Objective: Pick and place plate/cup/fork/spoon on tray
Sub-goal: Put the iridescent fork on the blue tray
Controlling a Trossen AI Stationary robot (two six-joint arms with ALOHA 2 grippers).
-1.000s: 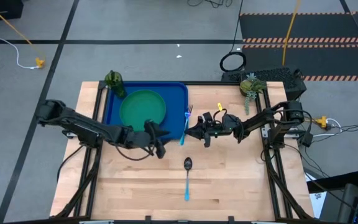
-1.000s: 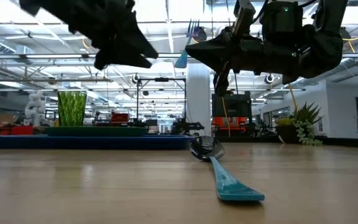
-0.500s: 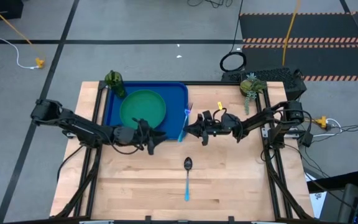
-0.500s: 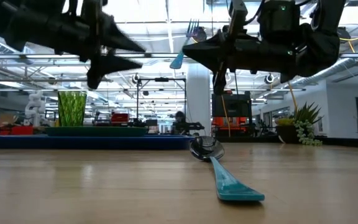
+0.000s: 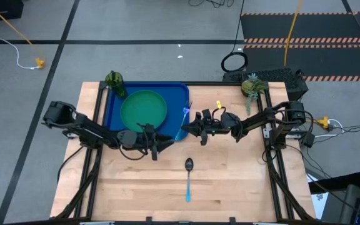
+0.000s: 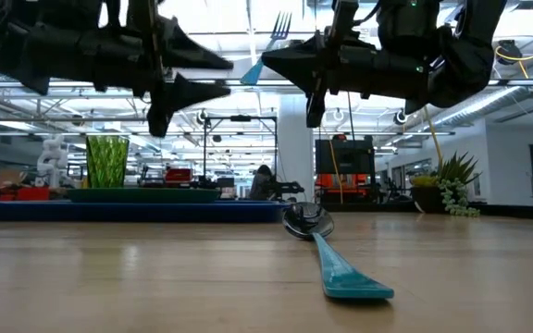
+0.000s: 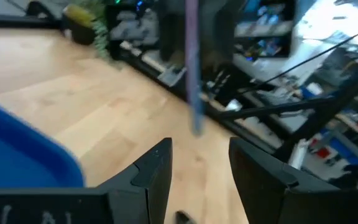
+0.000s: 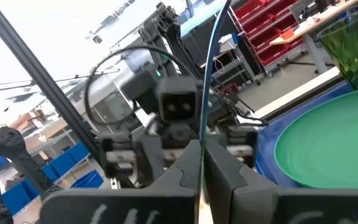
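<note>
Pinching the fork (image 5: pixel 183 122), right gripper (image 5: pixel 189 128) hovers at tray (image 5: pixel 114 94) edge — left gripper (image 5: pixel 162 142) spread.

The plate (image 5: pixel 143 107) lies in the tray (image 5: pixel 179 89), the cup (image 5: pixel 114 80) at its far left corner — the spoon (image 5: pixel 188 179) on the table (image 5: pixel 230 181) nearer the front, the fork (image 5: pixel 183 122) held above the tray's right edge.
</note>
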